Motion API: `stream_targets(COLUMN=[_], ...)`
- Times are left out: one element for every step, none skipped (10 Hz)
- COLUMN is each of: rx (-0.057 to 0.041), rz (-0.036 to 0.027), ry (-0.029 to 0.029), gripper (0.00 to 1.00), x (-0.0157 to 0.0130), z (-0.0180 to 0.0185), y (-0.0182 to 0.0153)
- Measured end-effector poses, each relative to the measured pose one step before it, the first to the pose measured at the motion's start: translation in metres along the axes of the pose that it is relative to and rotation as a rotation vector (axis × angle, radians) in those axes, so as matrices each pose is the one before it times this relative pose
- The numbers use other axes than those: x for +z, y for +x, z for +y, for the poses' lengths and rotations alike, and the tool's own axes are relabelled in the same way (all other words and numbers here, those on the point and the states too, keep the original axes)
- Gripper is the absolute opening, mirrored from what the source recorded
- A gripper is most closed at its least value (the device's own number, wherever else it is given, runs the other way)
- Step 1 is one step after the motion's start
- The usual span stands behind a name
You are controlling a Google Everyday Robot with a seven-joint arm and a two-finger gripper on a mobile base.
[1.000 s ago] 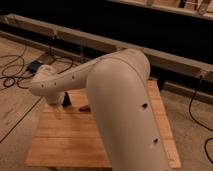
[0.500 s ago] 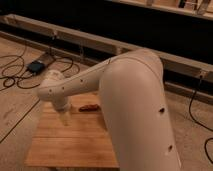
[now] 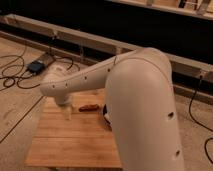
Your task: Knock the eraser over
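Wooden table (image 3: pixel 75 145), hand (image 3: pixel 66 113) low over its left, near reddish-brown object (image 3: pixel 89 107)

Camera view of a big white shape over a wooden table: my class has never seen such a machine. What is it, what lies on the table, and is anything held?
There is one view, looking down past the machine; where the camera sits is not known. The big smooth white shape is a robot arm, reaching from the lower right towards the left. At its end, over the left part of the pale wooden slatted table, hangs the gripper, the robot's two-finger hand. It holds nothing. Just right of the gripper lies a small reddish-brown elongated object. A dark thing peeks out beside the arm, mostly hidden. The eraser it should knock over is not in sight.
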Motion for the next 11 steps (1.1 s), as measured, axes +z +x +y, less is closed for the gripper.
stream_targets(rx=[0.00264, -0.00175, -0.00699, -0.00970, -0.00697, -0.00944, -0.01897, -0.01815, -0.01649, -0.01198, -0.01010], rz=[-0.00446, -0.00673, -0.00808, -0.01104, -0.00559, -0.00630, -0.00736, -0.00833, -0.00574, 0.00137, 0.01094], ry=[0.02359, 0.02271, 0.02214, 0.02322, 0.01146, 0.01254, 0.01263, 0.00473, -0.00376, -0.01277, -0.02104], gripper=[0.80, 0.80, 0.80, 0.80, 0.80, 0.80, 0.80, 0.80, 0.80, 0.80, 0.80], x=[-0.00227, -0.00181, -0.00116, -0.00146, 0.00020, -0.00003, 0.00049, 0.00039, 0.00251, 0.00504, 0.00758], z=[-0.01124, -0.01019, -0.00907, -0.00971, -0.00478, -0.00513, -0.00425, -0.00061, 0.00229, 0.00544, 0.00844], y=[-0.00455, -0.00756, -0.01093, -0.01431, -0.00866, -0.00958, -0.01304, -0.01250, -0.01047, -0.00571, -0.00223])
